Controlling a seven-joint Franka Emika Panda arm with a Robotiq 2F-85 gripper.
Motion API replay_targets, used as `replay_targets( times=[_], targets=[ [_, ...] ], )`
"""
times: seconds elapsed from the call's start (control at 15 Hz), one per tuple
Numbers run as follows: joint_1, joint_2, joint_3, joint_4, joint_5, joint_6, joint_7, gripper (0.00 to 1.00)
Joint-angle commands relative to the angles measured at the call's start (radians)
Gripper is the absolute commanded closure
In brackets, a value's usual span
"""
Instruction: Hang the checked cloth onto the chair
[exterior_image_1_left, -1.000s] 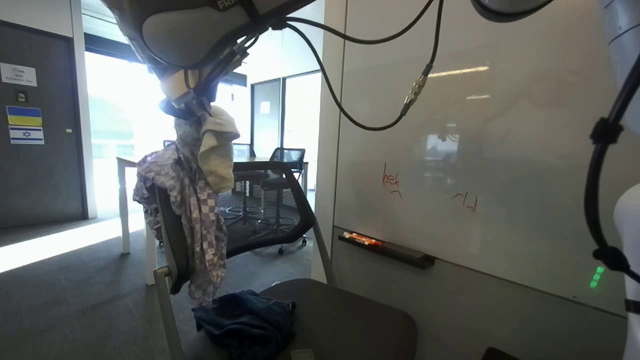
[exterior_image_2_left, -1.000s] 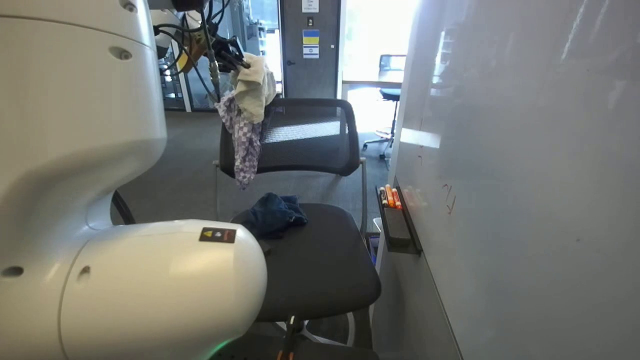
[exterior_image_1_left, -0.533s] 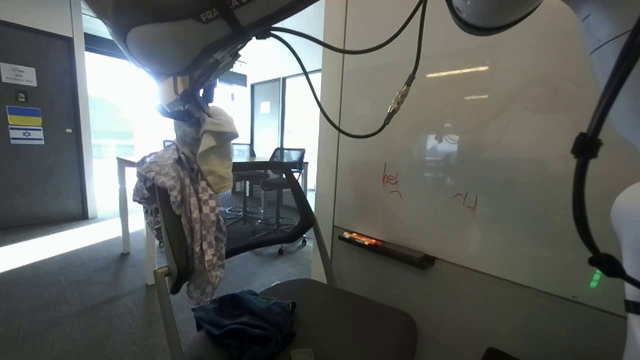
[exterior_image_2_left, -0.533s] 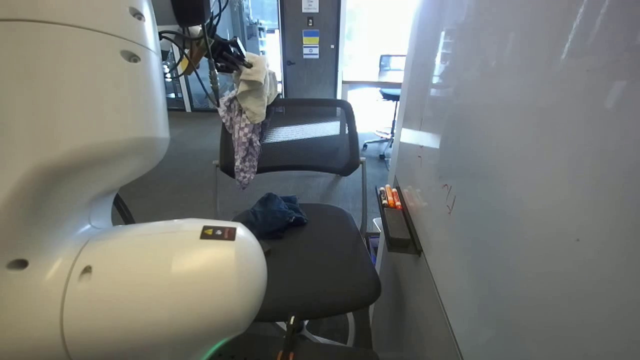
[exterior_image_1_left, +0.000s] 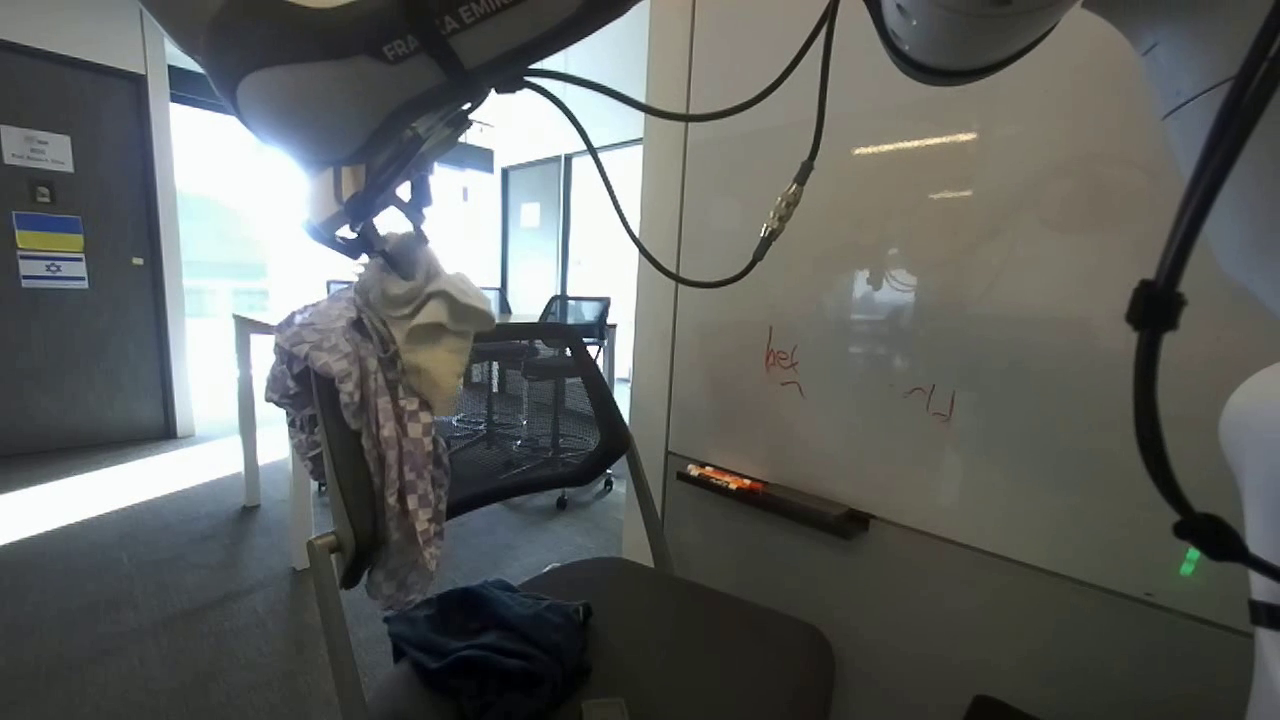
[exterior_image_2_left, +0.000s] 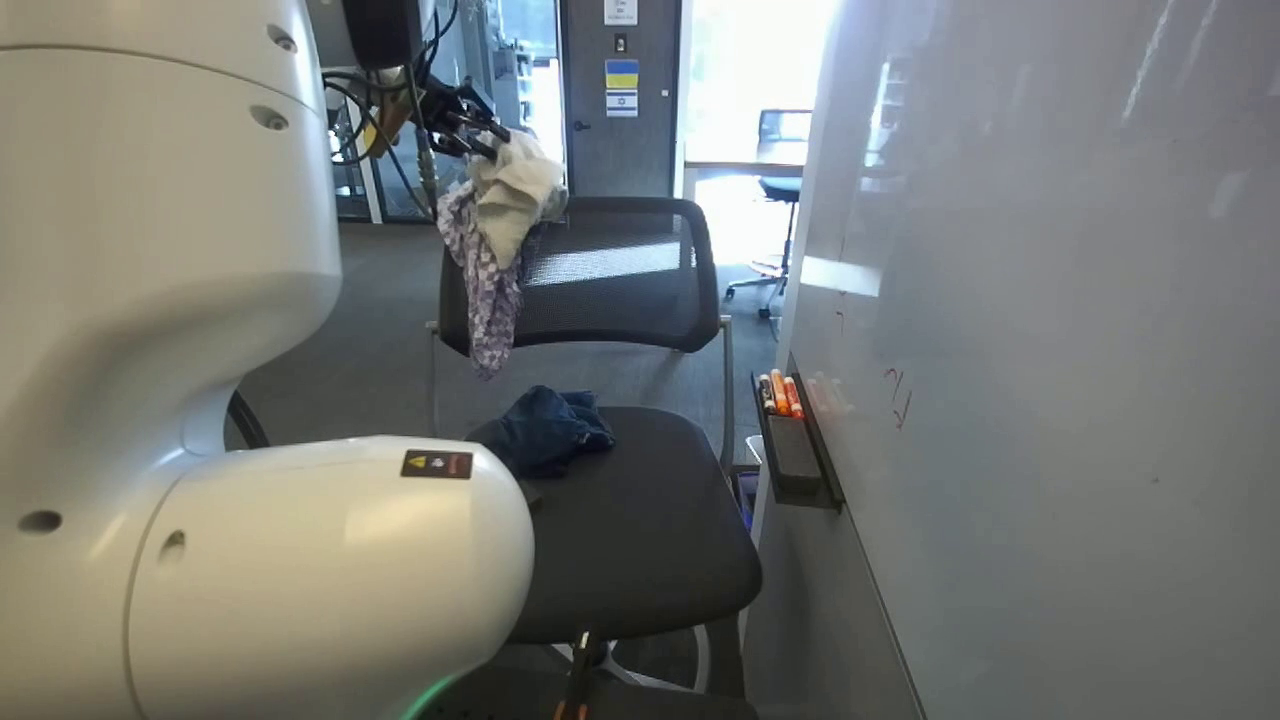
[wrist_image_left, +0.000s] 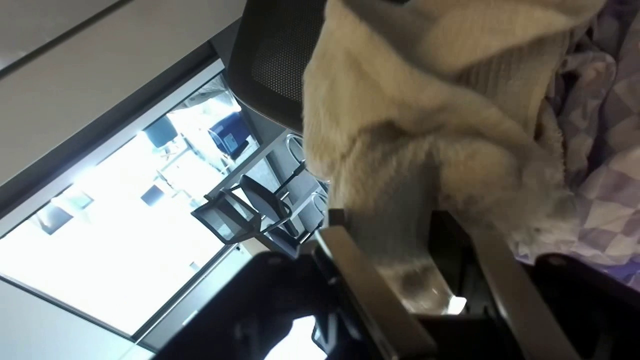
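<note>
Lying in whiteboard tray (exterior_image_2_left: 829, 487): markers (exterior_image_2_left: 780, 393)

The pale cloth (exterior_image_1_left: 435, 325) hides part of your checked cloth (exterior_image_1_left: 408, 470)
In the wrist view, the right edge crops the checked cloth, and the pale cloth is between your gripper's fingers. In an exterior view, your arm (exterior_image_2_left: 340, 560) hides the near left of the chair (exterior_image_2_left: 645, 530).
</note>
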Motion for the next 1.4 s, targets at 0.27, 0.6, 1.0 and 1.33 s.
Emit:
replay_targets(
  times=[0.27,0.6,1.0,1.33],
  targets=[
    [0.009,0.032,0.012,0.057,0.163,-0.086,-0.068,0.00],
    [0.012,0.049,0.013,0.091,0.382,-0.219,-0.200,0.00],
    [0.015,0.073,0.002,0.155,0.601,-0.388,-0.259,0.00],
    [-0.098,-0.051,-0.005,-0.025,0.764,-0.342,-0.323,0.00]
  ],
)
